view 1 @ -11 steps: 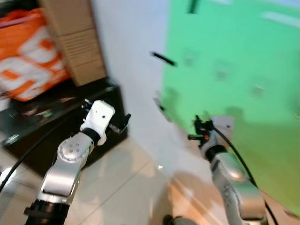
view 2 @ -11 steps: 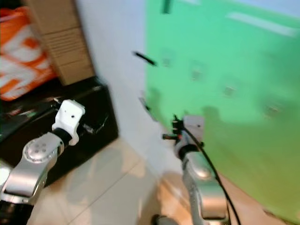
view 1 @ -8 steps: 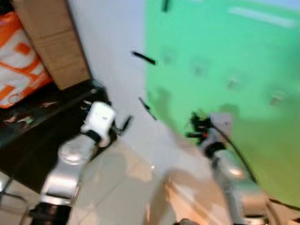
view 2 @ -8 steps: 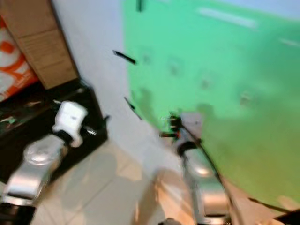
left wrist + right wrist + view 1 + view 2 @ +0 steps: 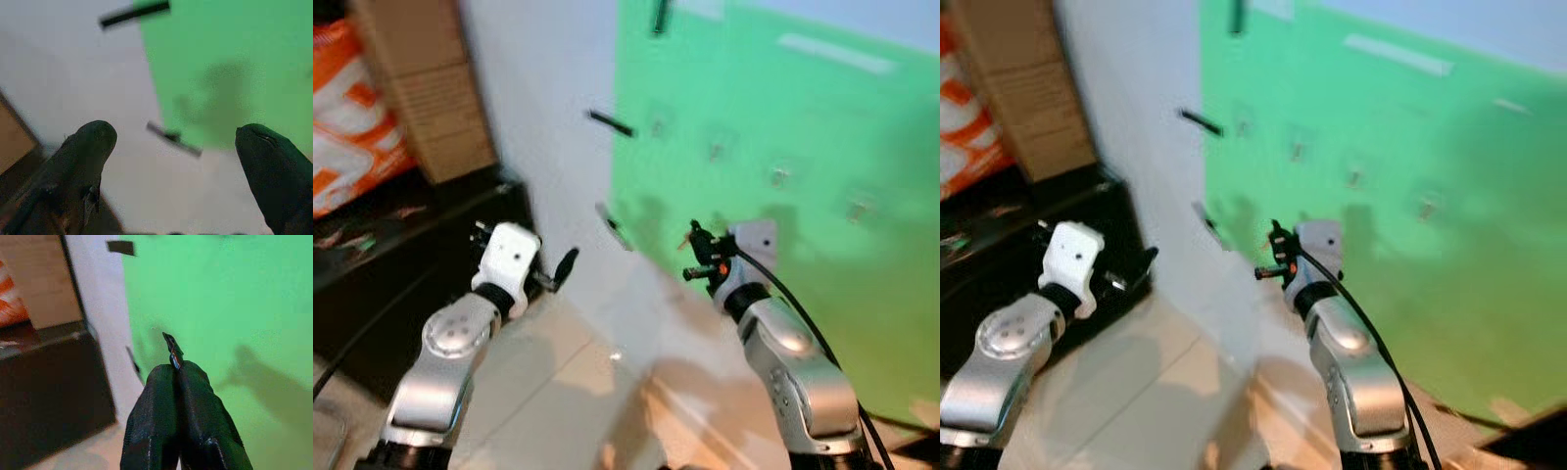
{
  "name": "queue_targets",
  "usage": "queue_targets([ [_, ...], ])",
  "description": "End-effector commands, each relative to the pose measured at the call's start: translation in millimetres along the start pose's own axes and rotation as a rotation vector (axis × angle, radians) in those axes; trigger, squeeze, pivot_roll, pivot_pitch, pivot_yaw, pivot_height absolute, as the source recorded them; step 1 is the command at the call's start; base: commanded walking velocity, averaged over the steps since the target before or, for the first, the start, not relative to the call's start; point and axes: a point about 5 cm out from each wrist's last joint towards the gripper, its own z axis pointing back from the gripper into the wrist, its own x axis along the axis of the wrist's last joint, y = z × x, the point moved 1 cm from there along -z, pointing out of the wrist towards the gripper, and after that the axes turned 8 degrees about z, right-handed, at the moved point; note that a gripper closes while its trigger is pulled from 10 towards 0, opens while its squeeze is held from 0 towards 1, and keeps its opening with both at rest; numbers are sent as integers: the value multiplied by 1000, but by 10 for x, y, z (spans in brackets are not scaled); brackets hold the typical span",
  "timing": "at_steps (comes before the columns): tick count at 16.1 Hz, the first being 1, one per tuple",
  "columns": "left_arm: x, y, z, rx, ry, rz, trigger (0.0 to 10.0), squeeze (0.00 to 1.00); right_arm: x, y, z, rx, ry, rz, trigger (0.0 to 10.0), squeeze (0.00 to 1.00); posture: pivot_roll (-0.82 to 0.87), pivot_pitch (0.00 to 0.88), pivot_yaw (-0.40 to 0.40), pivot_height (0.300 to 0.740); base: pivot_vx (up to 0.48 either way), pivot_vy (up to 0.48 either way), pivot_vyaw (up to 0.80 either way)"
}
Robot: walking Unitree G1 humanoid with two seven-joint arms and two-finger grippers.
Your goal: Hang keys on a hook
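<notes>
The keys (image 5: pixel 172 350) show as a thin dark sliver with a touch of red and blue, poking out from between the pressed-together fingertips, in front of the green wall panel (image 5: pixel 822 127), whose small hooks (image 5: pixel 779 176) sit higher

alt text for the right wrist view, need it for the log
The right gripper has its two black fingers pressed together on a small key, whose tip pokes out toward a green wall panel. To one side are a white wall, a black cabinet and a cardboard box.
</notes>
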Motion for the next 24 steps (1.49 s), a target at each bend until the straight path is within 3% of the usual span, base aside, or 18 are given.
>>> queue_targets([
  [1,-19,-22,25,-11,11,6,10000,0,35,-33,-26,-13,-12,-2,10000,0,52,0,-39,740,326,0,0],
  [6,-15,-25,33,-22,15,3,10000,0,37,-6,-14,2,-18,-12,10000,0,50,0,-33,740,322,0,0],
  [16,-7,-30,37,-34,14,-6,10000,0,145,135,-21,163,-55,53,10000,0,53,0,-41,740,217,0,0],
  [18,5,-41,49,-76,8,5,10000,0,195,205,-27,224,-74,82,10000,0,59,0,-44,740,0,0,0],
  [24,-21,-123,171,-320,58,-10,10000,0,340,214,-206,192,-49,55,10000,0,67,0,-52,740,0,0,0],
])
